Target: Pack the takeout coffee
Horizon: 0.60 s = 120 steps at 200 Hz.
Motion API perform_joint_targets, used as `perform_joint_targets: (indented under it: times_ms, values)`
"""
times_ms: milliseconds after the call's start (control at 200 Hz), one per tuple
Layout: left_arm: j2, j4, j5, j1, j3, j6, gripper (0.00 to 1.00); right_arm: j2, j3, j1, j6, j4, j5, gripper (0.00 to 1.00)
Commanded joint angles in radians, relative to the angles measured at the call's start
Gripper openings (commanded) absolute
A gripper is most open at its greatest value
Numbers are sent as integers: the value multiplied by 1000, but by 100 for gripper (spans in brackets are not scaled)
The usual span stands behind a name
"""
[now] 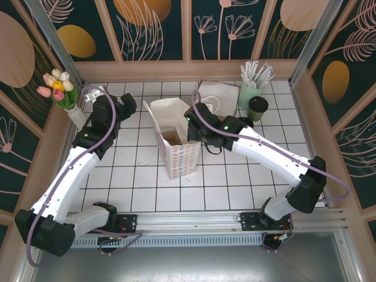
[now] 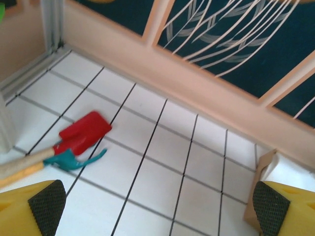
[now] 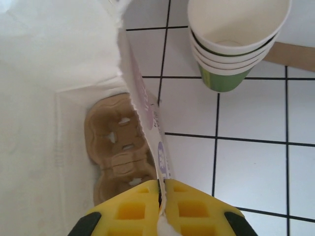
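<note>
The takeout coffee (image 1: 257, 107), a small green cup with a dark top, stands at the back right next to the straw pot. The white paper bag (image 1: 176, 141) stands open mid-table with a brown cup carrier (image 3: 118, 147) on its bottom. My right gripper (image 3: 161, 194) is shut on the bag's right rim (image 3: 147, 113) and holds that wall up; from above the right gripper (image 1: 195, 132) sits well left of the coffee. My left gripper (image 2: 158, 209) stands open over bare tiles, nothing between its pads (image 2: 47, 206). It hovers left of the bag, seen from above as the left gripper (image 1: 129, 106).
A mint-green pot of wrapped straws (image 1: 251, 88) stands behind the coffee. A nested stack of empty green cups (image 3: 236, 39) stands on the tiles right of the bag. A red toy shovel (image 2: 83, 132) and teal tool (image 2: 74, 160) lie far left, near a tulip vase (image 1: 61, 91).
</note>
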Motion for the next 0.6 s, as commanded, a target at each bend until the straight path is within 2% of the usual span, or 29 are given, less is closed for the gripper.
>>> perform_joint_targets:
  times_ms: [0,130,265,405,596]
  values:
    - [2,-28,7,2,-52,-77,99,45,61,18,25,-72,82,2]
    - [16,-16,123,1,-122,-146,99,18,78,43,33,-67,181,1]
    - [19,33,220,2,-235,-277,99,7,26,48,44,-63,172,6]
    - [48,152,375,-1,-353,-374,99,32,64,49,68,-111,169,12]
    - [75,174,422,-4,-392,-396,99,25,80,43,13,-92,145,10]
